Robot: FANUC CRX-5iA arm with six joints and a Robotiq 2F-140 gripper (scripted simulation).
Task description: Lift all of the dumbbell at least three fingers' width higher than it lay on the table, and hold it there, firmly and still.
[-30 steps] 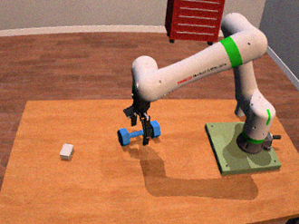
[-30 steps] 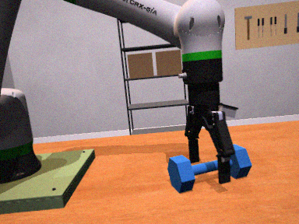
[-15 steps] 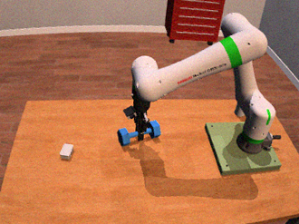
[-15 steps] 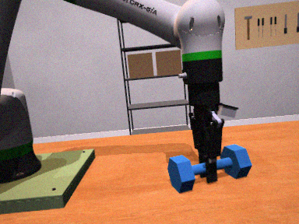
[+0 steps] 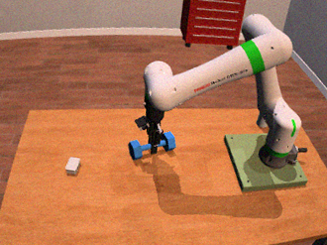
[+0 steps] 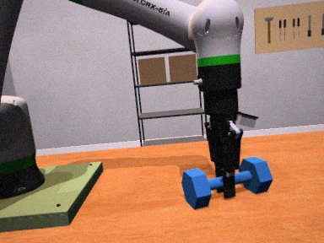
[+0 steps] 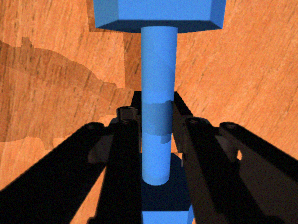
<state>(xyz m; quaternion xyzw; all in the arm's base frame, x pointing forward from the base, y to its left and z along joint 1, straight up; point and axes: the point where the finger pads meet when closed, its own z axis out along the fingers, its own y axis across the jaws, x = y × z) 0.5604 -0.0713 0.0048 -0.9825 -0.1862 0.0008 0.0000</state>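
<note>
A blue dumbbell (image 5: 149, 145) with hexagonal ends lies on the wooden table near its middle. It also shows in the exterior view (image 6: 227, 181) and the wrist view (image 7: 158, 107). Both its ends rest on the table top. My gripper (image 5: 154, 144) (image 6: 226, 182) points straight down over it and is shut on the dumbbell's thin bar, at about the bar's middle. In the wrist view the two black fingers press against the bar from both sides.
A small white block (image 5: 72, 165) lies on the table to the left front. The arm's green base plate (image 5: 263, 162) sits at the right side of the table. A red tool cabinet (image 5: 213, 13) stands on the floor behind.
</note>
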